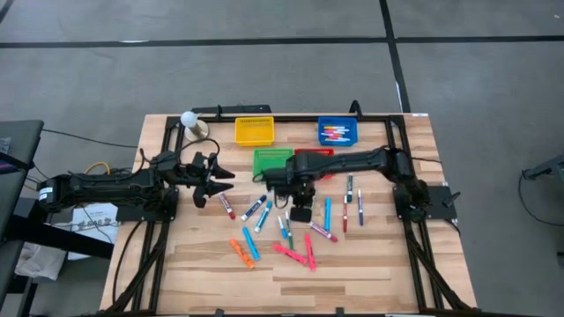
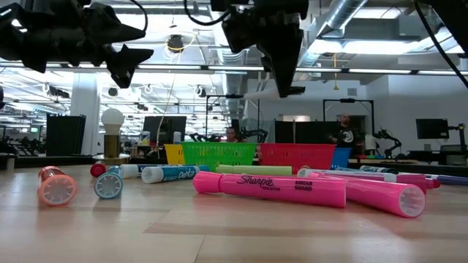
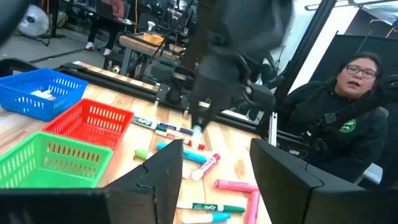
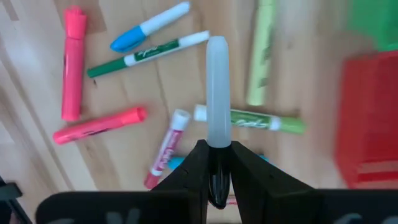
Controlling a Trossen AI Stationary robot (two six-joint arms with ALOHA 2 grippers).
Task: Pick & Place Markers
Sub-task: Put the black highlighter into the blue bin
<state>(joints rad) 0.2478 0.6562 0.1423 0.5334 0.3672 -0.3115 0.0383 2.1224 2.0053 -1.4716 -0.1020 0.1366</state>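
Observation:
Several markers point(image 1: 291, 233) in pink, orange, blue, green and red lie flat and scattered on the wooden table, and also show in the low view point(image 2: 270, 188). My right gripper point(image 1: 300, 202) hangs over the middle of the scatter, just on the near side of the green and red baskets. It is shut on a pale, whitish marker point(image 4: 216, 81). My left gripper point(image 1: 220, 182) hovers open to the left of the scatter, above the table point(image 2: 124, 55). Its two dark fingers point(image 3: 161, 180) stand wide apart and touch nothing. My right gripper pinches the whitish marker by its dark end point(image 4: 217, 155) between the two fingers point(image 4: 196, 165). The marker lies crosswise to the fingers, and its pale barrel sticks out to one side. It is lifted clear above the markers on the table.
Four mesh baskets stand toward the far edge: yellow point(image 1: 254, 130), blue point(image 1: 337, 132) with some markers inside, green point(image 1: 273, 158) and red point(image 1: 313, 153). A small lamp with a white bulb point(image 1: 188, 119) stands at the far left. A person point(image 3: 348, 106) sits beyond the table.

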